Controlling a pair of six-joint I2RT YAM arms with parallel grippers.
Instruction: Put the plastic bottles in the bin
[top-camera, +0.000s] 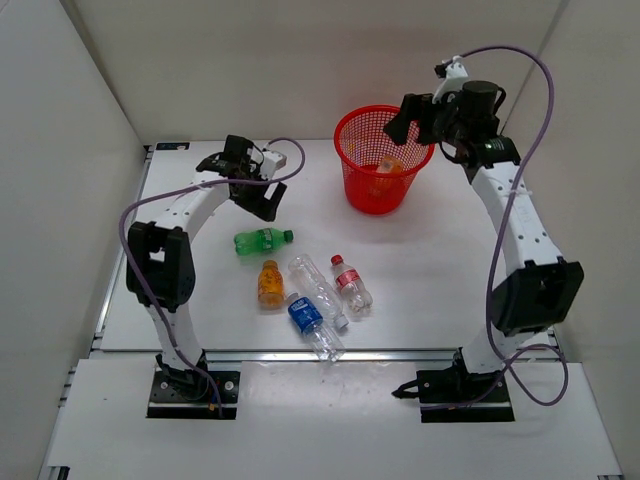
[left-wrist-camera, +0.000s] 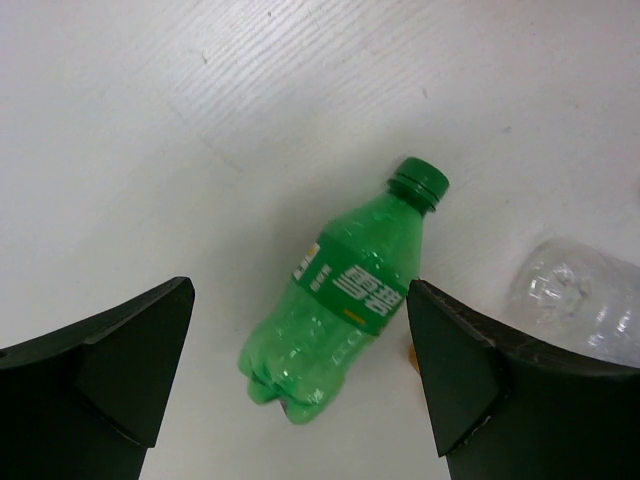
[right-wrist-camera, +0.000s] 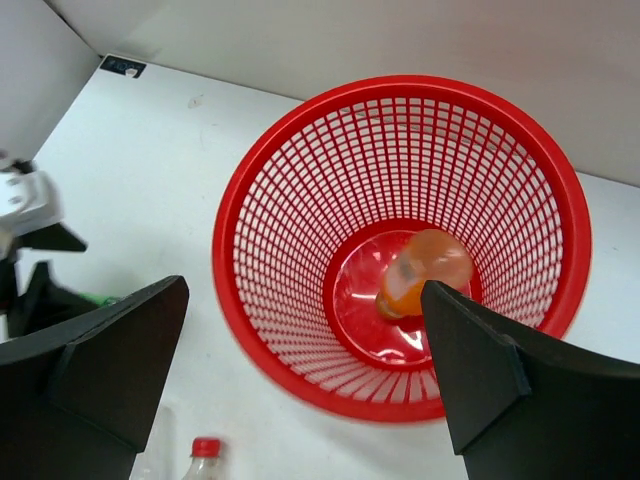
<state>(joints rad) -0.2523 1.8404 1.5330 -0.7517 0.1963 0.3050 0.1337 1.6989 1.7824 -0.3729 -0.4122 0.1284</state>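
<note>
The green bottle (top-camera: 261, 240) lies on the table; in the left wrist view it (left-wrist-camera: 347, 305) lies below my open, empty left gripper (left-wrist-camera: 300, 375), which hovers above it (top-camera: 262, 196). My right gripper (top-camera: 412, 117) is open and empty above the red mesh bin (top-camera: 381, 158). One orange bottle (right-wrist-camera: 418, 272) lies inside the bin (right-wrist-camera: 300, 190). On the table lie the other orange bottle (top-camera: 270, 283), the large clear bottle (top-camera: 317, 289), the red-label bottle (top-camera: 351, 284) and the blue-label bottle (top-camera: 311, 322).
White walls close in the table on the left, back and right. The table's metal front edge (top-camera: 330, 352) runs just behind both arm bases. The clear bottle's base (left-wrist-camera: 580, 300) shows at the right of the left wrist view.
</note>
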